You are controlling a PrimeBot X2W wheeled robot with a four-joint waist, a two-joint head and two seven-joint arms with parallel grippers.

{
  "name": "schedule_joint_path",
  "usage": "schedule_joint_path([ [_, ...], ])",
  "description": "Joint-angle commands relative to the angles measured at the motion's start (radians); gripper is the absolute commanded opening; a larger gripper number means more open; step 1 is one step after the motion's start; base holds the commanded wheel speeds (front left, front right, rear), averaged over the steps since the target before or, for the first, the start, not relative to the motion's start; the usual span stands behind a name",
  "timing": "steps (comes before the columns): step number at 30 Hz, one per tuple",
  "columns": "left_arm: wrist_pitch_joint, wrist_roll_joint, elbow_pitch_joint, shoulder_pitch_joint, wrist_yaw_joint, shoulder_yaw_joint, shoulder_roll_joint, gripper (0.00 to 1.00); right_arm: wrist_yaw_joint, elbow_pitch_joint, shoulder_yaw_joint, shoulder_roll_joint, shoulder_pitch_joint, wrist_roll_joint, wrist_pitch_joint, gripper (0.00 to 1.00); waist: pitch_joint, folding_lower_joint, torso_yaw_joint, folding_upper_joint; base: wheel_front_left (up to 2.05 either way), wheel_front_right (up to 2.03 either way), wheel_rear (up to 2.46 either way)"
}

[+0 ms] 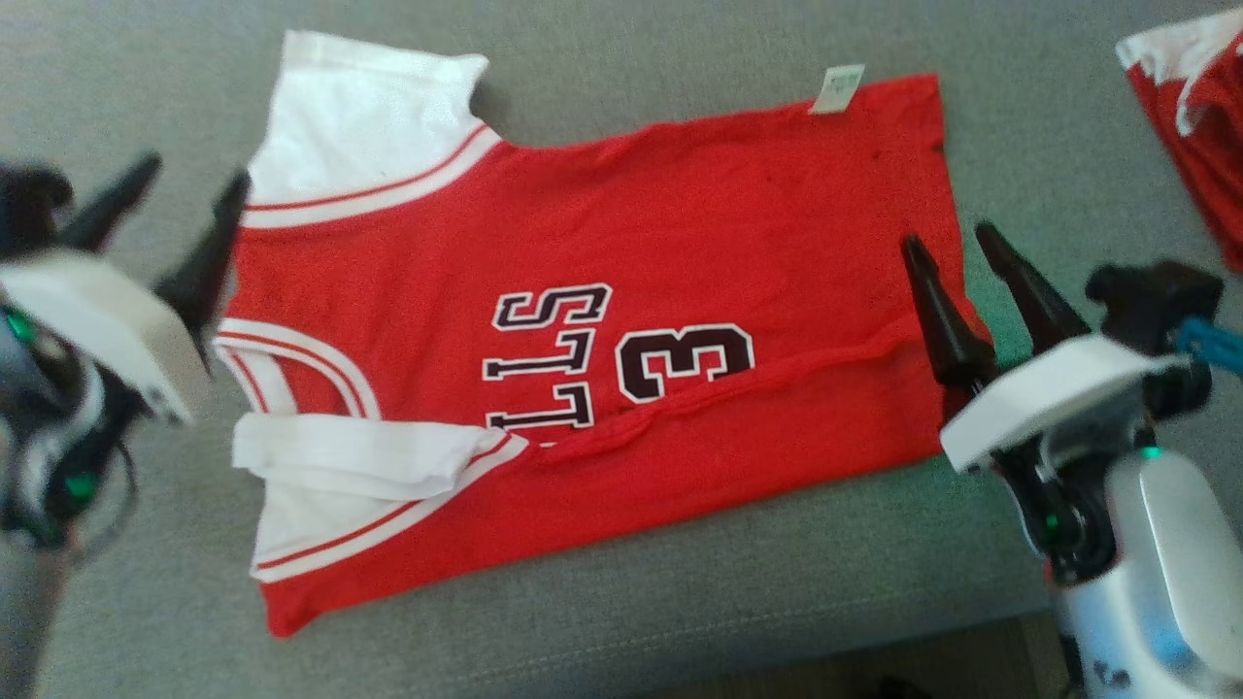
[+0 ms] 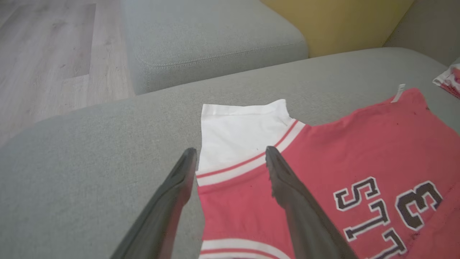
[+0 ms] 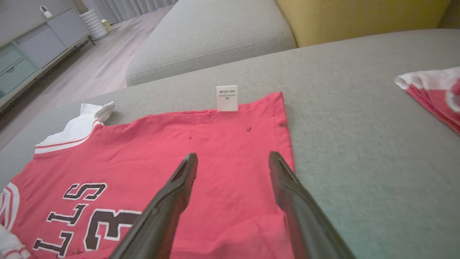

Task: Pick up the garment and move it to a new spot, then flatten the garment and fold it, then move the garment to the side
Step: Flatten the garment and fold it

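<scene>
The garment [image 1: 621, 243], a red jersey with white sleeves and black lettering, lies spread on the grey sofa cushion [image 1: 680, 602]. Its near long edge is folded over the lower part of the print. My left gripper [image 1: 194, 199] hovers open at the jersey's collar end, beside the far white sleeve [image 2: 240, 133]. My right gripper [image 1: 957, 248] stands open over the hem end of the jersey [image 3: 222, 158]. Neither gripper has cloth between its fingers. A white label [image 3: 227, 98] sticks out at the far hem corner.
Another red and white garment [image 1: 1190, 107] lies at the far right of the cushion. Beyond the seat are a second grey cushion [image 2: 215, 39] and a yellow cushion [image 3: 359, 18]. Wooden floor [image 2: 46, 54] lies to the left, and the cushion's front edge runs close below the jersey.
</scene>
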Motion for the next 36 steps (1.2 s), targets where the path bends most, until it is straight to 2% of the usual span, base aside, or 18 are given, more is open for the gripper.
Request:
schedule_joint_path([
  [1, 0.023, 0.002, -0.013, -0.069, -0.004, 0.049, 0.05, 1.0, 0.007, -0.036, 0.031, -0.019, -0.035, 0.0, -0.012, 1.0, 0.058, 0.0, -0.031, 0.0, 0.0, 0.0, 0.0],
  [9, 0.191, -0.027, 0.127, -0.362, -0.073, 0.029, 0.118, 1.0, 0.007, -0.005, 0.129, -0.028, -0.181, 0.012, -0.053, 1.0, 0.175, 0.0, -0.078, 0.0, 0.0, 0.0, 0.0],
  [16, 0.268, -0.017, 0.238, -0.503, -0.098, -0.018, 0.129, 1.0, 0.007, 0.029, 0.198, -0.031, -0.263, 0.026, -0.089, 1.0, 0.233, 0.0, -0.112, 0.0, 0.0, 0.0, 0.0],
  [24, 0.279, 0.012, 0.335, -0.582, -0.104, -0.037, 0.149, 1.0, 0.007, 0.056, 0.237, -0.04, -0.311, 0.042, -0.122, 1.0, 0.262, 0.0, -0.142, 0.0, 0.0, 0.0, 0.0],
  [36, 0.285, 0.027, 0.392, -0.631, -0.112, -0.077, 0.147, 1.0, 0.007, 0.074, 0.247, -0.053, -0.354, 0.054, -0.129, 1.0, 0.275, 0.0, -0.162, 0.0, 0.0, 0.0, 0.0],
])
